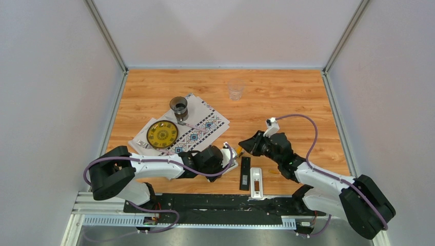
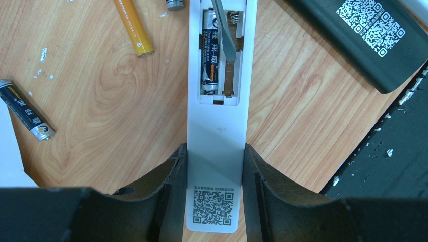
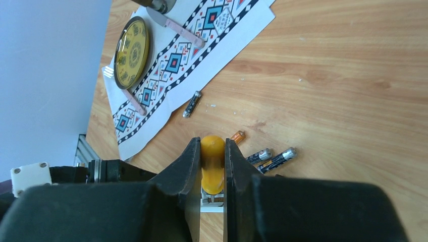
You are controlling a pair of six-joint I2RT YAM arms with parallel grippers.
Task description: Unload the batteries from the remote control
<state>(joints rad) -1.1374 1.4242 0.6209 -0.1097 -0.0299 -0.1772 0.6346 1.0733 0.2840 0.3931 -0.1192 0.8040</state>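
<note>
My left gripper (image 2: 216, 156) is shut on the lower end of a white remote control (image 2: 218, 131), which lies back-up on the wood. Its compartment is open, with one dark battery (image 2: 212, 55) inside. A screwdriver blade (image 2: 224, 35) reaches into the empty slot beside that battery. My right gripper (image 3: 212, 143) is shut on the screwdriver's yellow-orange handle (image 3: 212, 164). Loose batteries lie on the table: a dark one (image 2: 28, 111) and an orange-gold one (image 2: 134, 27) to the left, and two more (image 3: 260, 155) (image 3: 277, 160) beside the right fingers. In the top view both grippers (image 1: 232, 160) (image 1: 247, 145) meet at the front centre.
A black remote (image 1: 245, 173) and a second white remote (image 1: 256, 183) lie near the front edge. A patterned placemat (image 1: 205, 125) at the left holds a yellow plate (image 1: 162, 134), a dark cup (image 1: 178, 107) and cutlery. A clear glass (image 1: 235, 90) stands at the back.
</note>
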